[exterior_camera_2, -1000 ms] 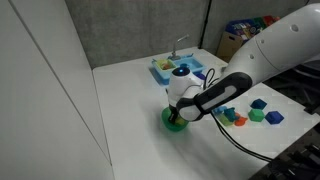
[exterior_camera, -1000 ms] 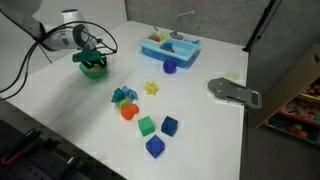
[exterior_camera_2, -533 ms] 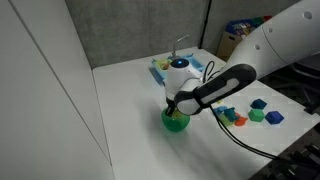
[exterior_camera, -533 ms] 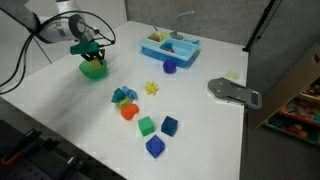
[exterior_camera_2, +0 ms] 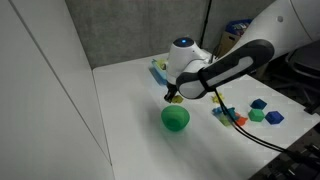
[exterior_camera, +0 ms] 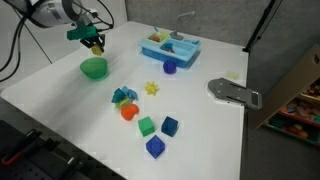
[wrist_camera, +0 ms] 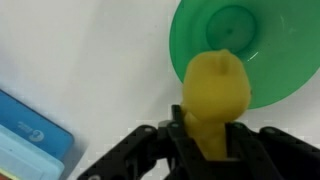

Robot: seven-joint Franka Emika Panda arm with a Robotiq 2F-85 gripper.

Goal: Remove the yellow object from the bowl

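Holding one small, lumpy yellow toy piece (wrist_camera: 217,95), clamped tight in my gripper (wrist_camera: 210,140) and lifted clear of the white table (exterior_camera: 70,100). Below it, not touching: one round bright green plastic bowl (exterior_camera: 94,68) (exterior_camera_2: 176,118), upright on that table, apart from my gripper in both exterior views.

Bright even light, soft shadows, blurry wrist view

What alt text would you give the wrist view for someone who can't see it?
A black claw grips a lumpy yellow toy, held over the rim of an empty green bowl on a white table. A corner of a light blue toy sink shows at the lower left.
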